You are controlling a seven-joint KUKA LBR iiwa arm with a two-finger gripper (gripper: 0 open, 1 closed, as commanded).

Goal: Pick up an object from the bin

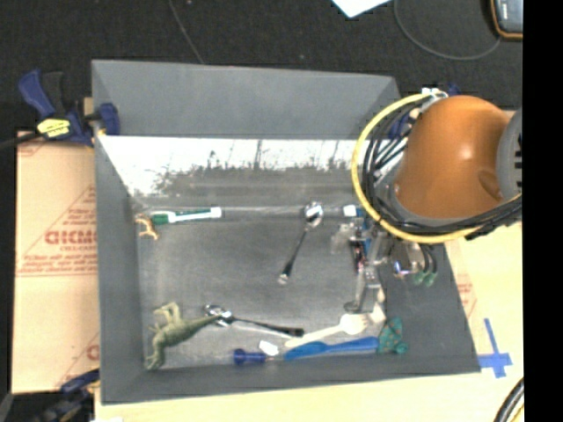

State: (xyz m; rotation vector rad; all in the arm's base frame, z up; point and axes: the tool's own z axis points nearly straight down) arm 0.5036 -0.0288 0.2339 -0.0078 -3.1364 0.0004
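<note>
Grey metal bin (237, 104) holding blue toothbrush (330, 348), green lizard toy (171, 328), spoon (297, 246), hand (361, 304) at right, grip unclear

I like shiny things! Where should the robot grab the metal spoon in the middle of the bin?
Probably take the metal spoon by its thin handle, coming straight down from above and closing across it. It lies flat and slanted, alone on the bin floor, so both sides of the handle are free.

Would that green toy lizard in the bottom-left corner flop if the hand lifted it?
Probably: the green toy lizard has thin legs and tail, suggesting bendy rubber. Sprawled flat, it looks light and unlikely to roll.
</note>
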